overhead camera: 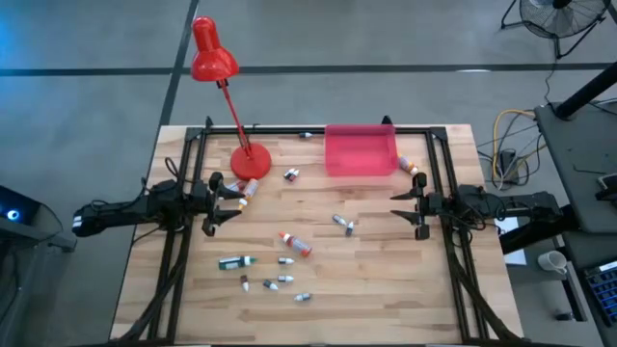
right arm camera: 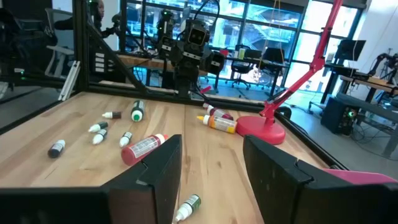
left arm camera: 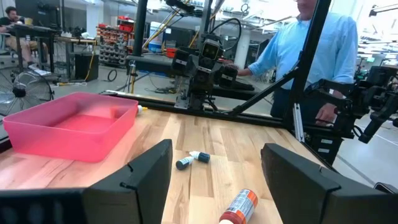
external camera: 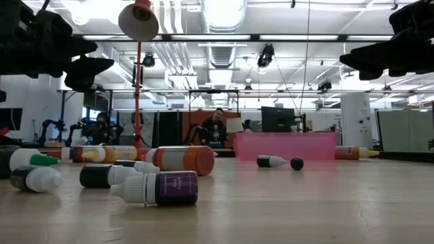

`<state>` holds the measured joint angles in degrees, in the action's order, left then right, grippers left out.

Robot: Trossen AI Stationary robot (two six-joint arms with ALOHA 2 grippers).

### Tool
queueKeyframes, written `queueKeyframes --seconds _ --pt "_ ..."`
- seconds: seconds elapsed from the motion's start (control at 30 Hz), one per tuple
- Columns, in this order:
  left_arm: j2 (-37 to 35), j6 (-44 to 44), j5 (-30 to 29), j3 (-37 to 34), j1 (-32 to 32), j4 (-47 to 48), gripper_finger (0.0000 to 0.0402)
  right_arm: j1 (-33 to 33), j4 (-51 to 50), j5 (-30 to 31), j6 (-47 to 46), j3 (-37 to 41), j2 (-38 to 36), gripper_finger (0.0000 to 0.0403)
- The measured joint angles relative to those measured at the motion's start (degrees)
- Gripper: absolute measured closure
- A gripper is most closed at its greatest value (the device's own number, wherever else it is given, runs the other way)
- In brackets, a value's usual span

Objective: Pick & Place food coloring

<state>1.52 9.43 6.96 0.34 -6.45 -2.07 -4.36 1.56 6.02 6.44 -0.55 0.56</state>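
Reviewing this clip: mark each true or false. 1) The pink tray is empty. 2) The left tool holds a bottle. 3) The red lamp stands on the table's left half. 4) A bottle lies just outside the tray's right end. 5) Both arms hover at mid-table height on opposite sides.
1) The pink rectangular plastic tray is empty: true.
2) The left tool holds a bottle: false; it is open and holds nothing.
3) The red desk lamp stands on the left half: true.
4) An orange dropper bottle lies just outside the tray's right end: true.
5) Both hover on opposite sides: true; the right tool is also empty.
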Motion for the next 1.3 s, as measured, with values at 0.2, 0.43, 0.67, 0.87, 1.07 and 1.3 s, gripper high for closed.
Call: queueKeyframes --seconds 0.2,0.43,0.67,0.87,1.07,1.3 --pt "0.0 0.0 0.0 0.0 0.0 0.0 0.0182 0.0 0.0 0.0 0.0 0.0 0.0 0.0239" --pt "0.0 0.0 0.0 0.0 0.0 0.0 0.0182 0.0 0.0 0.0 0.0 0.0 0.0 0.0239" --pt "0.0 0.0 0.0 0.0 0.0 0.0 0.0182 0.0 0.0 0.0 0.0 0.0 0.0 0.0239" --pt "0.0 0.0 0.0 0.0 0.0 0.0 0.0182 0.0 0.0 0.0 0.0 0.0 0.0 0.0239" --pt "0.0 0.0 0.0 0.0 0.0 0.0 0.0182 0.0 0.0 0.0 0.0 0.0 0.0 0.0239" --pt "0.0 0.0 0.0 0.0 0.0 0.0 0.0182 0.0 3.8 0.0 -29.3 0.0 0.0 0.0239"
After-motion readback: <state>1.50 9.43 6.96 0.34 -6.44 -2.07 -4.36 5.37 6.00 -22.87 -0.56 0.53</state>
